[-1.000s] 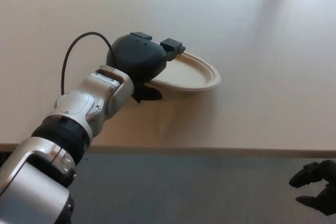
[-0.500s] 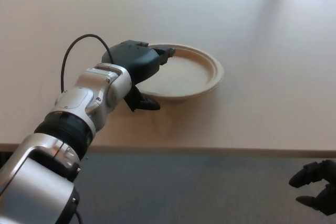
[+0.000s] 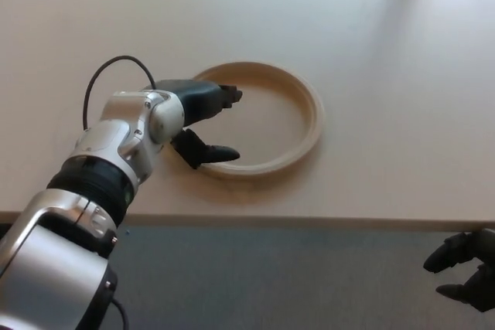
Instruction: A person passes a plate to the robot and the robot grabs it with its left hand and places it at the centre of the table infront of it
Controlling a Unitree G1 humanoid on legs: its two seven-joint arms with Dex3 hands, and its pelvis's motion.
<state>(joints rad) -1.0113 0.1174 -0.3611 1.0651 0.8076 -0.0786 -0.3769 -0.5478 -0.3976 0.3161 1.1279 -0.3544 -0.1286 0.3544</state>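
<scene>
The pale beige plate [image 3: 308, 117] lies flat on the light table [image 3: 387, 44], a little back from the front edge. My left hand [image 3: 203, 117] is at the plate's left rim and hides that part of it. Its fingers [image 3: 224, 96] reach over the plate's inside, and the thumb [image 3: 215, 152] lies across the near-left rim. The fingers and thumb stand apart, and the hand looks open with no grip on the plate. My right hand [image 3: 464, 272] hangs low at the bottom right, below the table's edge, with curled fingers and nothing in it.
The table's front edge [image 3: 309, 220] runs across the picture, with grey floor [image 3: 271, 284] below it. A black cable [image 3: 99, 86] loops off my left wrist above the tabletop. No person shows.
The plate has gone from tilted in my left hand to flat on the table. My left hand has drawn back toward the left and loosened off the rim. The right hand has barely moved.
</scene>
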